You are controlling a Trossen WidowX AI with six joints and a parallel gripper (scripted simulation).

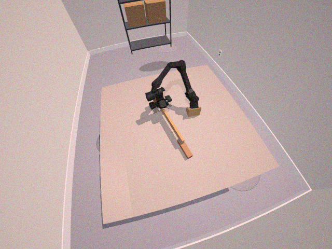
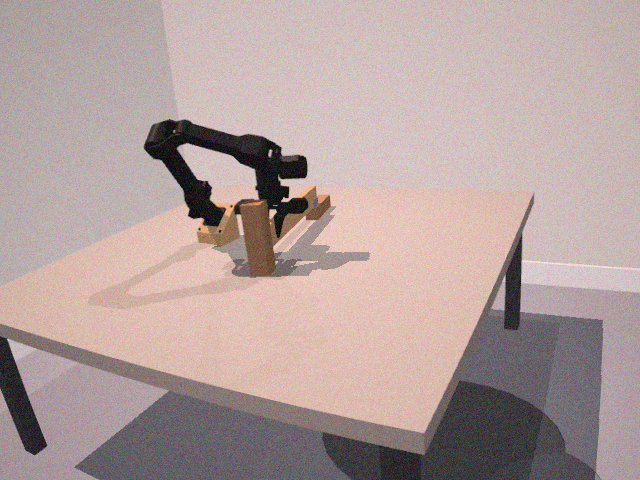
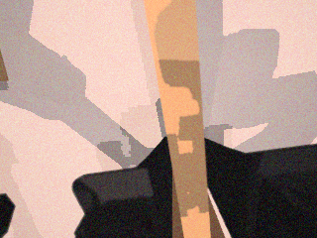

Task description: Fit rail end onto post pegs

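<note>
One long, straight, honey-coloured rail is pinched by the gripper near the upright brown post; its far end meets the footboard block. Whether the pegs are seated cannot be told. Pale tabletop, grey walls, and shelving surround the work. Broad tabletop lies between the block and the table's nearer edge in the top view.
</note>
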